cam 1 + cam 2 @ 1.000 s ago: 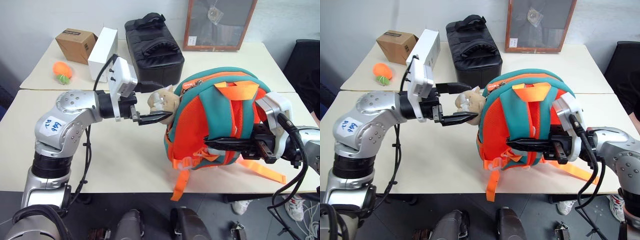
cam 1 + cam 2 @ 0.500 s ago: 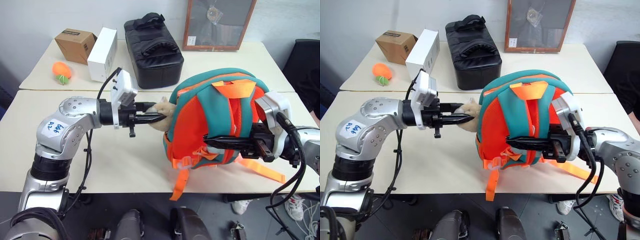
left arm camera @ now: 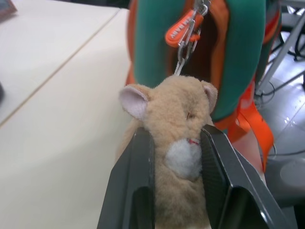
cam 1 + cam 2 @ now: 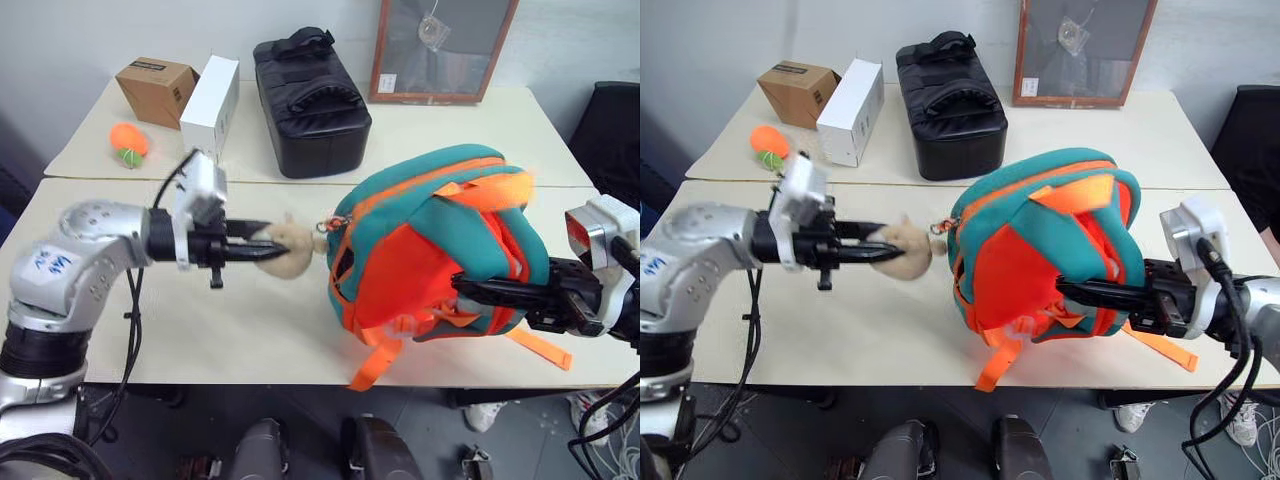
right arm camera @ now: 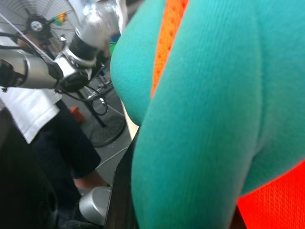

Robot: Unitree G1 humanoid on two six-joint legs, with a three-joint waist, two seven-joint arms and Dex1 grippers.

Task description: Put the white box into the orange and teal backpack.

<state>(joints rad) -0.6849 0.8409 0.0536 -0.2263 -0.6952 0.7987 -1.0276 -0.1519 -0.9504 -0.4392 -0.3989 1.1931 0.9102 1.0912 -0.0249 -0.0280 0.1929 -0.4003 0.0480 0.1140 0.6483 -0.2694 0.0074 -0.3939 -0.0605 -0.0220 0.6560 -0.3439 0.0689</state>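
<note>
From the left eye: the backpack [image 4: 435, 245] sits tipped on the near counter [image 4: 250, 320], held from both sides. The left claw [image 4: 262, 252] is clamped on the plush toy [image 4: 283, 248] chained to the bag's zipper, and the right claw [image 4: 480, 288] has its fingers together on the bag's strap side. At the far edge stands a tall white carton [image 4: 212, 92], next to a brown box [image 4: 153, 90], an orange ball [image 4: 129, 141] and a black bag [image 4: 310, 100]. That white box can be made out plainly on the counter.

The right eye view gives the same layout; the zipper along the bag's rim looks closed or barely parted.

Left wrist: both fingers [image 3: 138, 176] squeeze the toy, whose chain runs to the orange zipper pull [image 3: 180, 32].

Right wrist: teal and orange fabric pressed close against the claw.

My judgement: this is early work, opening the bag. Fetching the box and loading it are both left.
</note>
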